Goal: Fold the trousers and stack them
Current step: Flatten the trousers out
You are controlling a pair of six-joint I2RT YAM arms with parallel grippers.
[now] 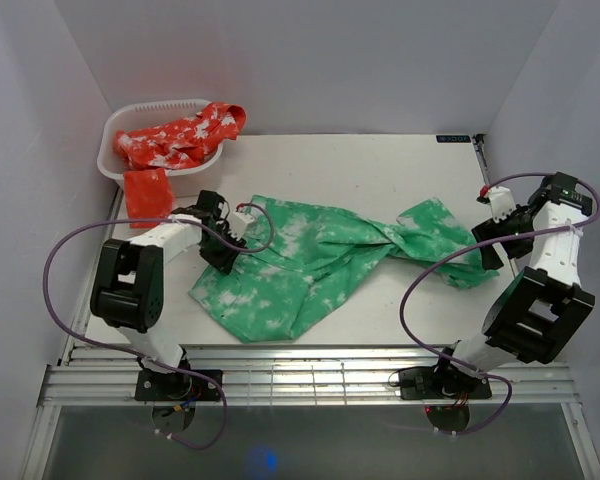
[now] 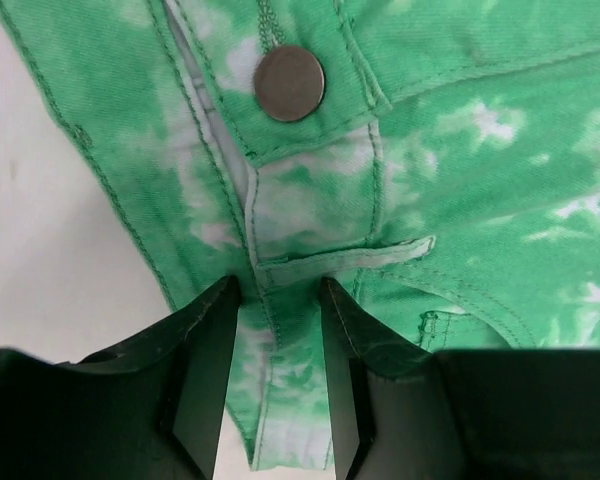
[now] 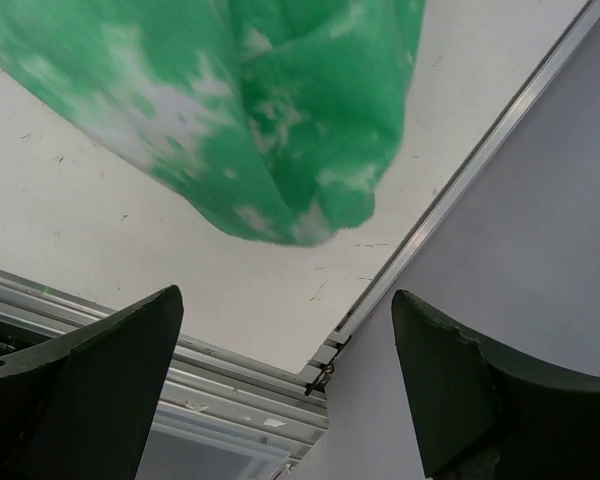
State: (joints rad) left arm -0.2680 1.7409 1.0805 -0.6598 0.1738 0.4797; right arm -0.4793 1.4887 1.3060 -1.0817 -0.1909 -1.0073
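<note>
Between the narrowly parted fingers of the left gripper (image 2: 278, 290), the fly of the trousers (image 1: 310, 265) is being straddled, the button (image 2: 289, 83) just ahead; whether it is being pinched cannot be told. Ahead of the right gripper (image 3: 285, 300), jaws being held wide apart, a leg end is being left on the table (image 1: 380, 160).

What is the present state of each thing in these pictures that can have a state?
green trousers: unfolded, spread out, twisted in the middle.
left gripper: part open, straddling the fly of the green trousers.
right gripper: open, holding nothing.
white basket: upright, filled.
red garment: crumpled in the white basket, one part hanging out.
</note>
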